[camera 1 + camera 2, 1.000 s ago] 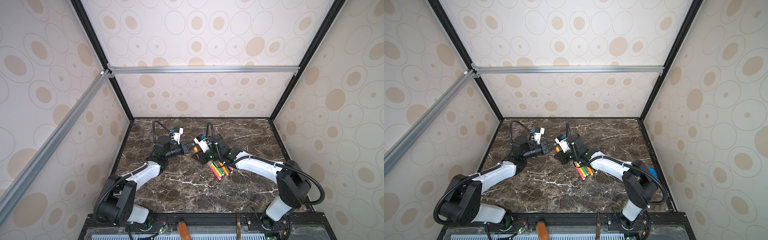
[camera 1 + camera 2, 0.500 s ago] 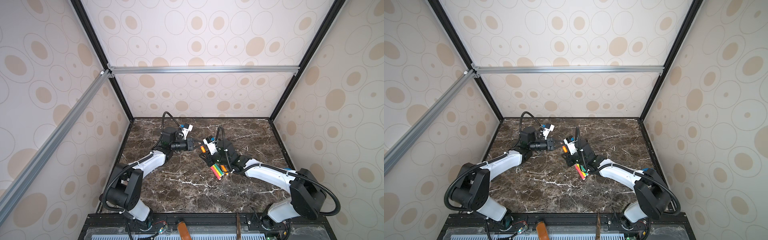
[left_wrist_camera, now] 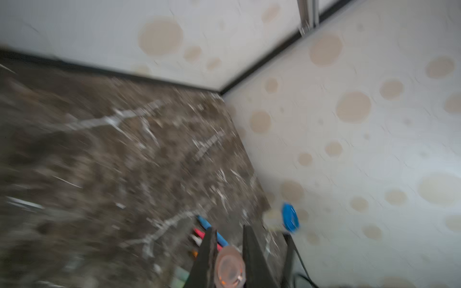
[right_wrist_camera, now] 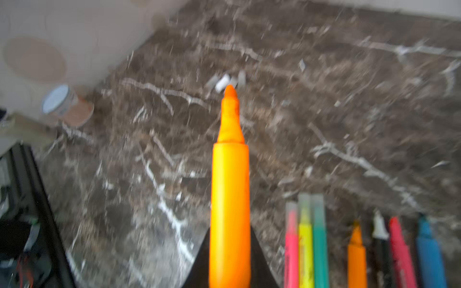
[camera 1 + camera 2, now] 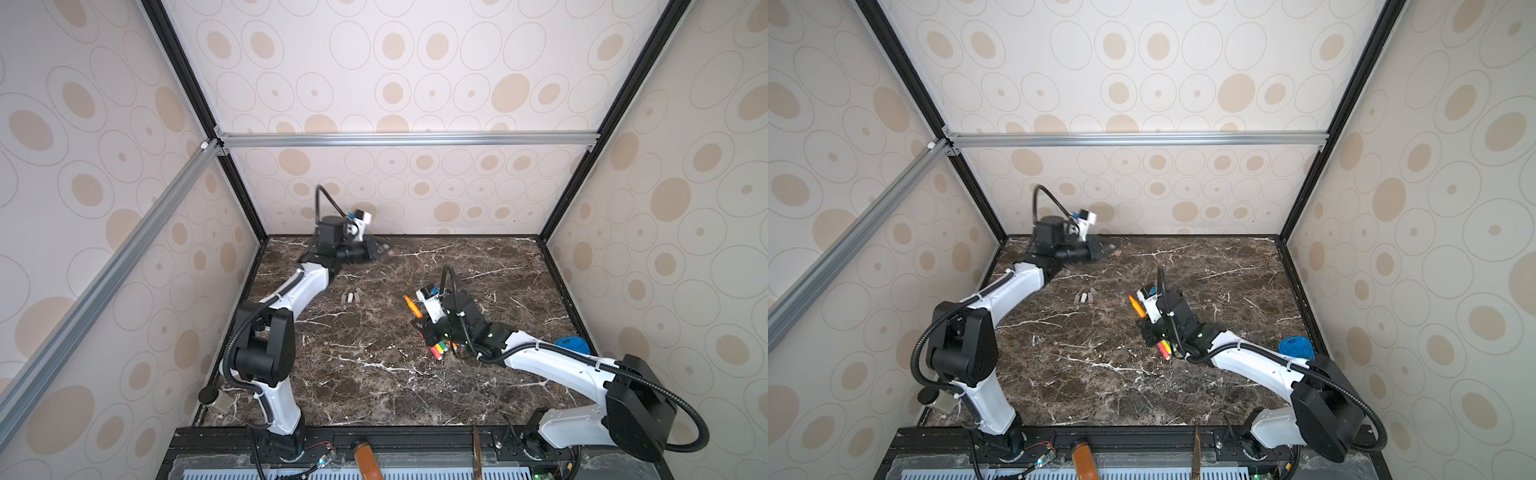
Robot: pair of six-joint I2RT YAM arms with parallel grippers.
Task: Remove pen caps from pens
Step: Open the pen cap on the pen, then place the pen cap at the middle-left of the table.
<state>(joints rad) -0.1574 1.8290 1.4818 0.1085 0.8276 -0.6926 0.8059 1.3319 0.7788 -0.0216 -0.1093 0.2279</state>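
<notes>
**While the left claw grips a pulled cap, the right grips the bare orange pen: both have something to set down**

Obs.: I read the left claw (image 5: 376, 250) at the far left of the marble table (image 5: 374, 395), close to the back wall. Its jaws are pinched on a reddish see-through pen cap (image 3: 229, 268). The left wrist view is smeared, but the cap sits plainly between the fingers.

The right claw (image 5: 420, 319) is mid-table, clamped on the barrel of an orange pen (image 4: 229, 189) with its felt tip bare. The pen's long axis runs from that claw toward the far left, tip aimed at the loose caps (image 5: 353, 297).

Key relation: the loose caps lie flat on the near side of the left claw, apart from it, roughly between the two claws. The left arm looks slightly nearer. My judgement is that the held cap belongs there, so the left arm must travel toward the near edge and down.

The row of pens (image 5: 439, 348) lies on the table just near of the right claw, barrels parallel. In the right wrist view the pink, yellow and green ones wear caps, while orange, black, red and blue show bare tips.

Note: the held pen likely joins the bare group. Three caps are left to pull.
</notes>
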